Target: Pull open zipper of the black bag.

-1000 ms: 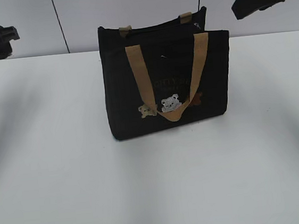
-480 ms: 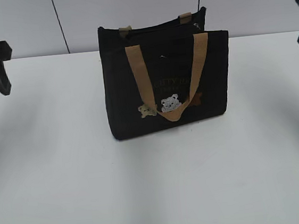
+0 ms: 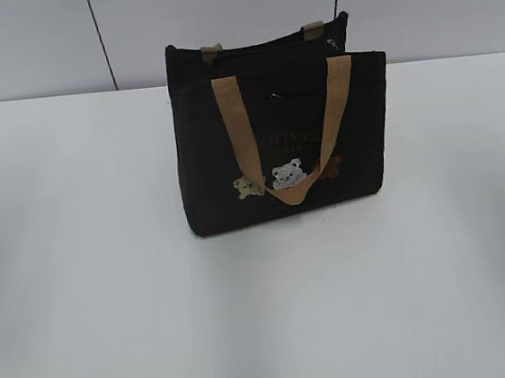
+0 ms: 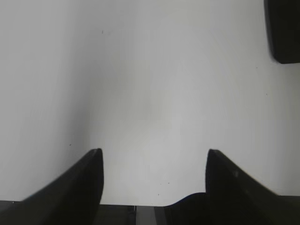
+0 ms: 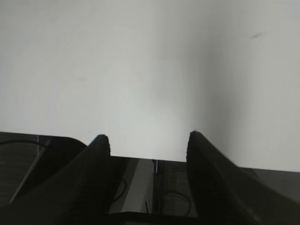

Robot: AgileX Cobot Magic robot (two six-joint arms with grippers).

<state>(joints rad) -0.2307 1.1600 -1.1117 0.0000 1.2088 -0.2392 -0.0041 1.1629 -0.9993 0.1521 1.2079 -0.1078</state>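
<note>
Two grippers show only in their own wrist views; in the exterior view neither arm is visible. The left gripper (image 4: 153, 161) has its two dark fingers (image 4: 82, 185) apart, with nothing between them, only the bare white table (image 4: 150, 93) ahead of the tips. Far ahead and to the right of this gripper, at the top right corner of its view, a dark block with a rounded corner appears; I cannot tell for sure what it is.

The right gripper (image 5: 147, 143) also has its fingers (image 5: 93, 173) apart and holds nothing. It stands over the near edge of the table, so the white surface lies ahead of the tips and, below the fingers, the dark floor (image 5: 28, 159) with some cables (image 5: 23, 173) is visible past the edge.

The black bag (image 3: 279, 137) stands upright on the table in the exterior view, close to the back wall (image 3: 217, 21), well apart from both grippers. One tan handle (image 3: 287, 131) hangs down over its front face and crosses just beside the three bear patches (image 3: 286, 176) under faint lettering. The second handle shows only as two short tan tabs (image 3: 211, 52) at the rear top edge. The zipper (image 3: 261, 51) runs as a thin dark line along the top of the bag, between front and rear edges. At its right end a small silvery pull tab (image 3: 334, 45) is visible. Whether the zipper is closed along its whole length I cannot tell from this angle
</note>
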